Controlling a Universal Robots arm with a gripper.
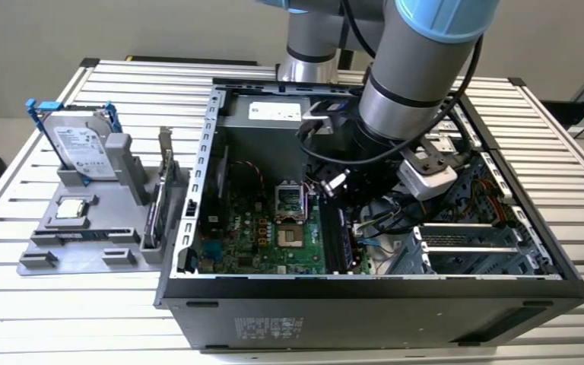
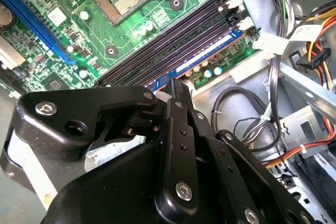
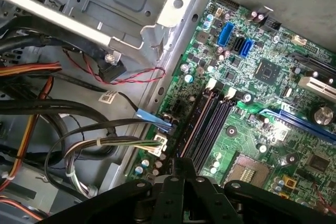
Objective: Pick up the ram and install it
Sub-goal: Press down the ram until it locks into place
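The ram [image 2: 205, 56] is a long thin stick standing on edge in the outermost memory slot of the green motherboard [image 2: 68, 40]. In the exterior view the ram [image 1: 337, 232] is a dark strip right of the CPU socket [image 1: 290, 220]. My gripper [image 2: 172, 85] hangs inside the open computer case, fingers shut together, tips right at the ram's near end. I cannot tell whether they pinch the stick or press on its edge. In the first wrist view the gripper [image 3: 181, 162] sits at the near end of the dark memory slots [image 3: 207, 124].
Bundles of cables [image 3: 63, 114] and a metal drive cage [image 1: 470, 243] crowd the case on the exterior view's right. A grey fixture [image 1: 79, 243] on the exterior view's left carries a hard drive [image 1: 79, 144] in a blue frame and an expansion card [image 1: 155, 209].
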